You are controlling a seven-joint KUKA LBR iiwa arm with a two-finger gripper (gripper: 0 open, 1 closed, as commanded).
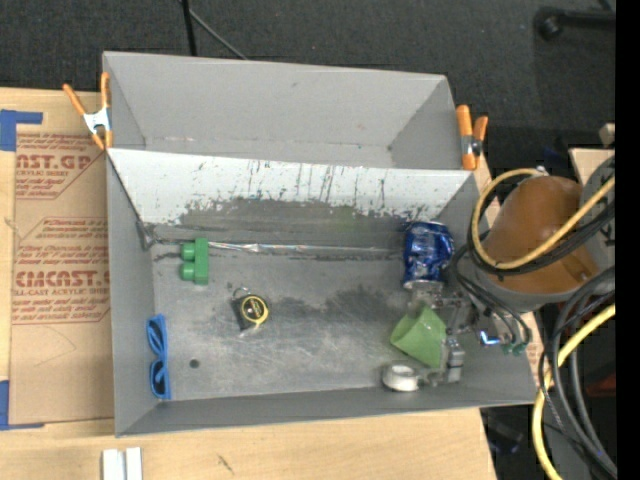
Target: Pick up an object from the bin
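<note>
A: Camera view. Where's the claw?
B: The gripper (448,344) is down in the near right corner of the bin (300,138), reaching in from the right. It sits hard against the right side of a green cup (416,336) that lies tilted on the floor there.
A: Open, shut, holding anything?
B: Cannot tell. The claw is too dark and cluttered to read. I can't see the cup actually pinched, so I won't call it a hold.
A: Target, then?
B: My guess is the green cup, since it's nearest. It has two close neighbours. A crushed blue can (428,252) lies just far of it against the right wall, and a small white cap (400,377) lies just near of it, by the near wall.
A: How to do the step well?
B: Judgement only: centre on the cup before closing. It's tilted and looks light, so it could squirt out to the left. Keep clear of the can and the right wall, which crowd that corner. Lift straight up and don't drag the cap along.
A: Rest of the bin?
B: Sparse, no heap.
- Green block (195,260): far left, at the foot of the far slope.
- Small black and yellow thing (250,310): left of middle, kind unclear.
- Blue glasses (157,356): along the left wall, toward the near corner.

All three are well apart from the gripper. The middle of the floor is bare and scuffed.
</note>
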